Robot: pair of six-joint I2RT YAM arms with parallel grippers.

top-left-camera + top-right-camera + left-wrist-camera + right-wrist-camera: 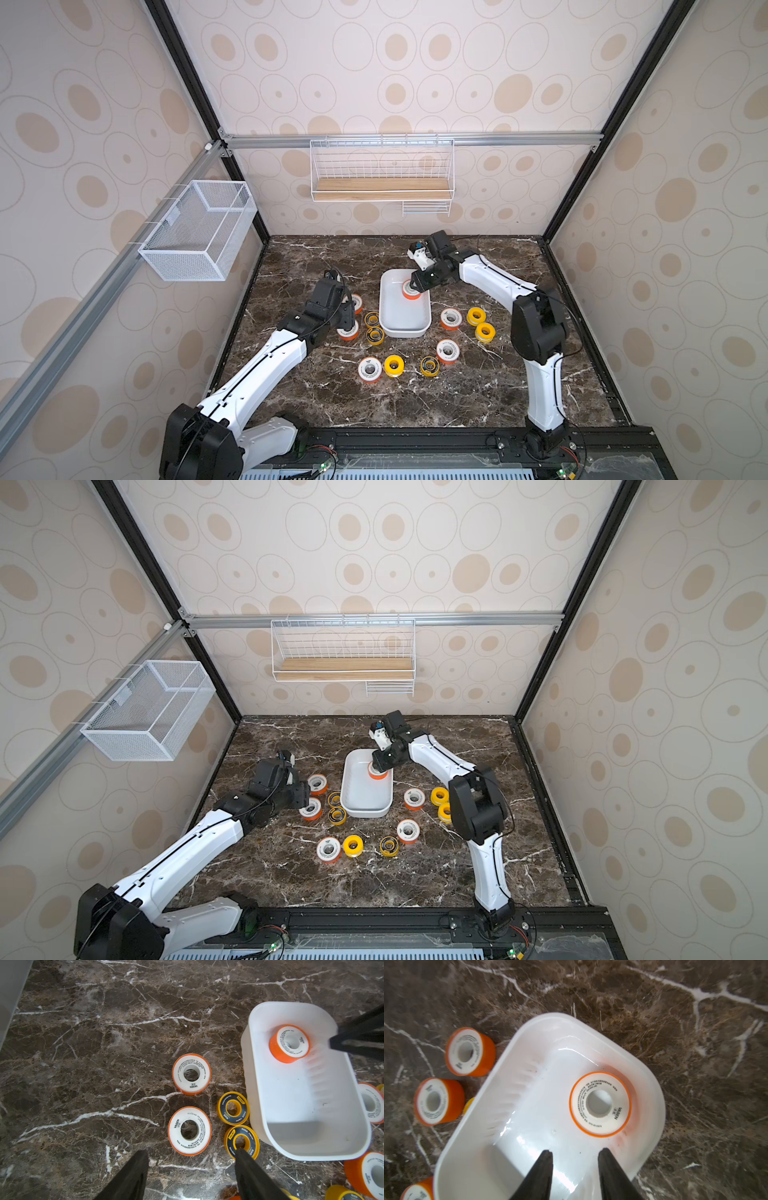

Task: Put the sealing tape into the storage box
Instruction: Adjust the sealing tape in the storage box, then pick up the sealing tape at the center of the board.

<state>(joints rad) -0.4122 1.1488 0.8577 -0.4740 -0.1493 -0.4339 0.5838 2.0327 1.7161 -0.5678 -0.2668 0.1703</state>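
Twelve spools of sealing tape (370,369) show in both top views. Eleven lie flat on the dark marble bench (478,395) around the storage box (405,330). One, the boxed spool (409,296), lies inside the box at its far end. The right gripper (412,286) hangs right above the boxed spool and hides part of it; how its jaws stand cannot be read from up here. The left gripper (350,321) is low over the bench on the box's left side, mostly hidden under its own wrist.

From the left wrist, the left gripper (191,1152) stands wide open and holds nothing. A white-faced orange spool (189,1131) lies flat just ahead of the gap between the fingertips. One fingertip (244,1161) overlaps a dark-faced yellow spool (242,1141) that lies just beside the storage box (255,1088). The boxed spool (289,1043) is well apart from this gripper, at the box's far end, with a black finger of the right gripper (353,1042) near it.

From the right wrist, the right gripper (576,1152) is partly open, with nothing between its fingers. The boxed spool (600,1105) lies flat on the floor of the storage box (654,1093), label face up. It is ahead of the fingertips and clear of both, close to the end wall.
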